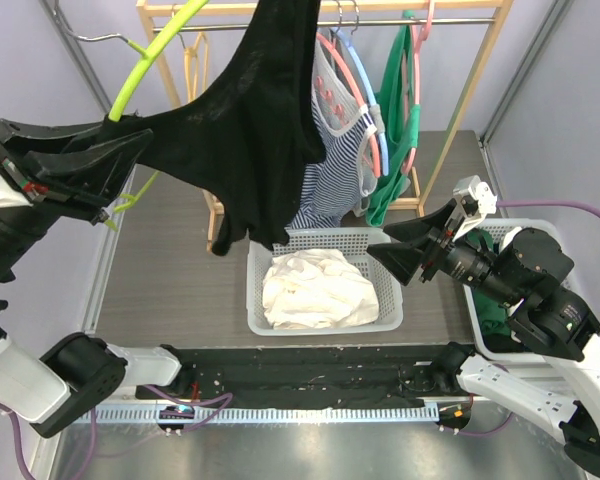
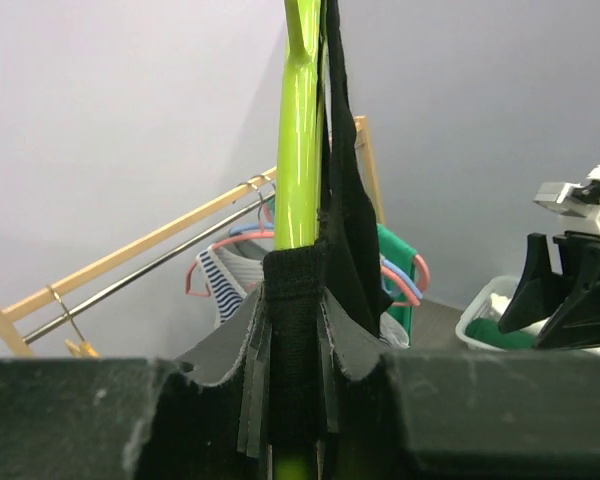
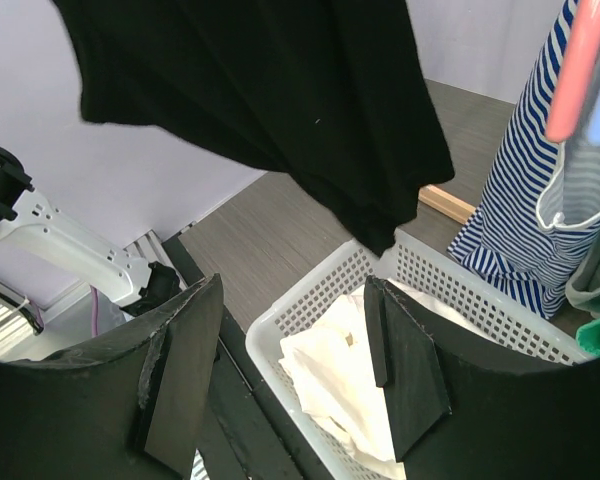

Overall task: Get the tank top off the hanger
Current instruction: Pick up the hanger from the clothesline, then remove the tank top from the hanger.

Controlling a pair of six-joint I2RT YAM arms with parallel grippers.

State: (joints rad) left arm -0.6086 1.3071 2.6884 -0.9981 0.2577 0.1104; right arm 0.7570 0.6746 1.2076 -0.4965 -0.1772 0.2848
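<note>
Hanging from the lime-green hanger (image 1: 150,65), the black tank top (image 1: 255,130) is held up above the left half of the worktop (image 1: 170,260), its hem dangling near the far-left corner of the white laundry basket (image 1: 258,290). The hanger is clamped in the left gripper (image 1: 135,132), jaws drawn narrow. In the left wrist view a band of the black fabric looks pinched in alongside the green plastic.

The garment is not yet off, so the step in hand is judged to be the presenting of the top for stripping. The right gripper (image 1: 380,243) is poised just right of the basket, jaws spread wide and empty, aimed at the black cloth. The next move calls for cloth alone to be taken near the hem and drawn down and away while the hanger is held firm. The pinched strap may need to be let go first.

A crumpled white cloth (image 1: 315,290) is seen in the basket, which is set at the middle of the near edge. A second bin (image 1: 525,222) with green clothing is found at the right edge. Along the far edge a wooden clothes rack (image 1: 480,90) is stood, a striped tank top (image 1: 330,180) and a green garment (image 1: 392,150) hung from it on pink and blue hangers. The worktop is grey wood-grain, and pale walls are seen behind.
</note>
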